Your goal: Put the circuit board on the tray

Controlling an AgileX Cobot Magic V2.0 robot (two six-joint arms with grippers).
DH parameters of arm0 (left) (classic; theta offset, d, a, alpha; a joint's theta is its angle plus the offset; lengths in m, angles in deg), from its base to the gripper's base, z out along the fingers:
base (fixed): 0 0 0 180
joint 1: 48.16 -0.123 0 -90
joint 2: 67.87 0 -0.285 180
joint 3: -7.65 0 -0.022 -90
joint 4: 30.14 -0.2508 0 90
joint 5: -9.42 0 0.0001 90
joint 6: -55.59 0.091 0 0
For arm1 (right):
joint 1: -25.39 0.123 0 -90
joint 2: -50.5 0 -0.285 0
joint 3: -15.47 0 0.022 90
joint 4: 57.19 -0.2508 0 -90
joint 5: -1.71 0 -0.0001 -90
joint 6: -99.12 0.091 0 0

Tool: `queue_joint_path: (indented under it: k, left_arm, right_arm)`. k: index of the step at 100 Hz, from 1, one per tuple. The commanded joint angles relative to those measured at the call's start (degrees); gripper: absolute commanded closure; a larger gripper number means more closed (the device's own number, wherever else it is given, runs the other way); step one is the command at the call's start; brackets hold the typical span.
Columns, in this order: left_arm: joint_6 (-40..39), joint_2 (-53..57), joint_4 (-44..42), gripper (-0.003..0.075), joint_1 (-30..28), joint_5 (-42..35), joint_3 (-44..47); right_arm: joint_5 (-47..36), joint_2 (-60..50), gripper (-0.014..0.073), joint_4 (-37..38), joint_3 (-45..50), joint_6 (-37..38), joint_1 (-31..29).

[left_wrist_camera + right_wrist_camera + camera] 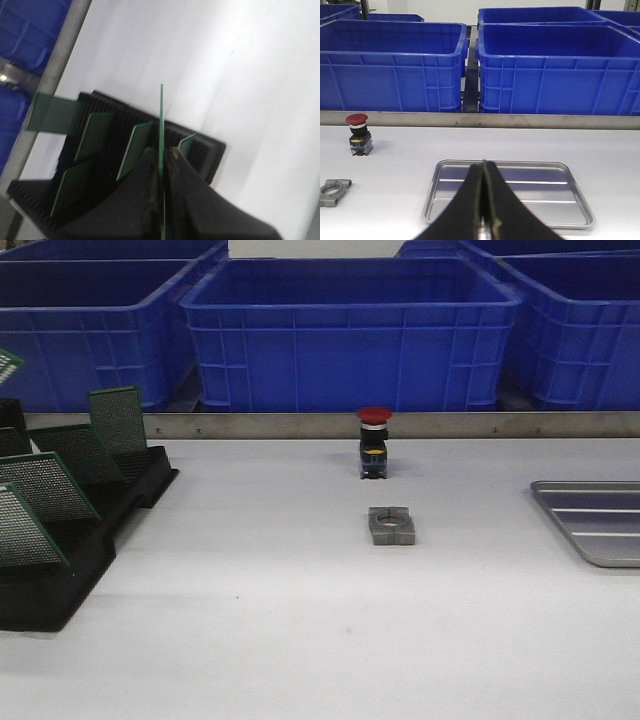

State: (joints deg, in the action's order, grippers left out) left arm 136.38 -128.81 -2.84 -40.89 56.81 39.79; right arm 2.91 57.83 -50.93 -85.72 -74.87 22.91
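Note:
My left gripper (161, 152) is shut on a green circuit board (161, 115), seen edge-on and held above the black slotted rack (125, 120). A green corner at the front view's left edge (6, 362) is probably this board. Several other boards (118, 420) stand in the rack (60, 590) at the table's left. The silver ribbed tray (595, 520) lies at the right edge, with nothing on it. In the right wrist view my right gripper (484, 165) is shut on nothing, in front of the tray (530, 192). Neither arm shows in the front view.
A red push button (374, 443) on a black base stands mid-table, with a grey metal clamp block (391, 526) just in front of it. Big blue bins (350, 330) line the back behind a metal rail (300, 425).

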Motion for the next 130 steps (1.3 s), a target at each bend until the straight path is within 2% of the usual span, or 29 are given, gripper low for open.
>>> queue_joint_path:
  k: [1,28,43,72,90,111,130]
  left_arm:
    - [-0.66,-1.35,4.97,0.0741,3.66,-0.24,-1.35]
    - [-0.66,-8.40,11.63,0.0741,15.14,-0.40,-1.35]
    - [-0.66,-13.18,11.94,0.0741,20.15,-0.40,-1.35]
    - [-0.66,-16.92,12.10,0.0741,22.30,-0.71,-1.48]
    - [-0.66,-16.92,12.10,0.0741,22.30,-1.38,-1.48]
    - [-0.66,-16.92,12.10,0.0741,22.30,-2.38,-1.48]
    - [-0.66,-16.92,12.10,0.0741,22.30,-2.38,-1.48]
  right_arm:
    - [-4.25,-1.67,0.0655,0.58,-0.78,-0.12,-0.40]
    - [-4.25,-1.67,0.0655,0.58,-0.78,-0.12,-0.40]
    - [-4.25,-1.67,0.0655,0.58,-0.78,-0.12,-0.40]
    - [-4.58,-1.62,0.0655,-0.38,-2.00,0.00,-0.40]
    - [7.47,1.38,0.0655,-2.30,-9.78,0.00,-0.40]
    - [25.11,12.70,0.0655,-5.43,-21.64,-0.11,-0.40]
    - [28.74,24.75,0.0655,-5.54,-27.42,-0.52,-0.40]
